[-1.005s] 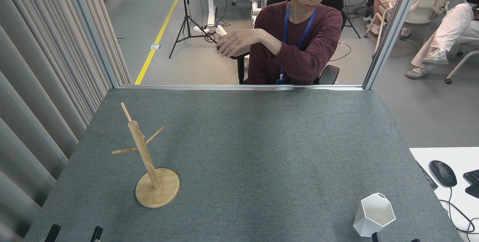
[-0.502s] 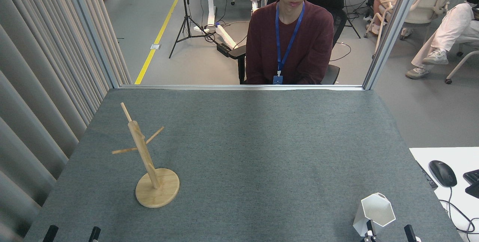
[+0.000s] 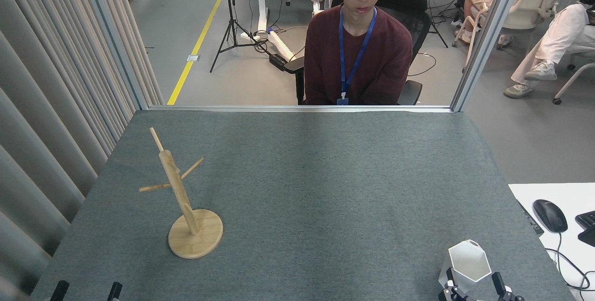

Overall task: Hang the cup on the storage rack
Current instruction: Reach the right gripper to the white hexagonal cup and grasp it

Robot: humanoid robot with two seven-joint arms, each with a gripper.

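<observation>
Head view: grey felt table (image 3: 297,189) w/ the storage rack (image 3: 183,198) as landmark, standing on its round disc base toward the near-left part of the table, post slanted, 3 thin pegs visible near the top, all bare. The cup (image 3: 467,264), white w/ hexagonal rim, sits upright on the table far to the right of the rack and a bit nearer the camera, well apart from it, close to the table's near-right corner. Right gripper (image 3: 474,283) comes up from the bottom edge just in front of the cup, 2 dark fingers spread apart, 1 overlapping the cup's near-left side, the other off its near-right side; contact can't be told, nothing clamped. Left gripper (image 3: 86,290) shows only as 2 dark finger tips at the bottom edge, below-left of the rack, tips separated, holding nothing. Beyond the table's far edge, opposite the rack side, a person (image 3: 358,54) in a maroon top w/ blue lanyard sits facing the table. Far right of the rack, past the cup, a black mouse (image 3: 549,215) lies on a white desk.
</observation>
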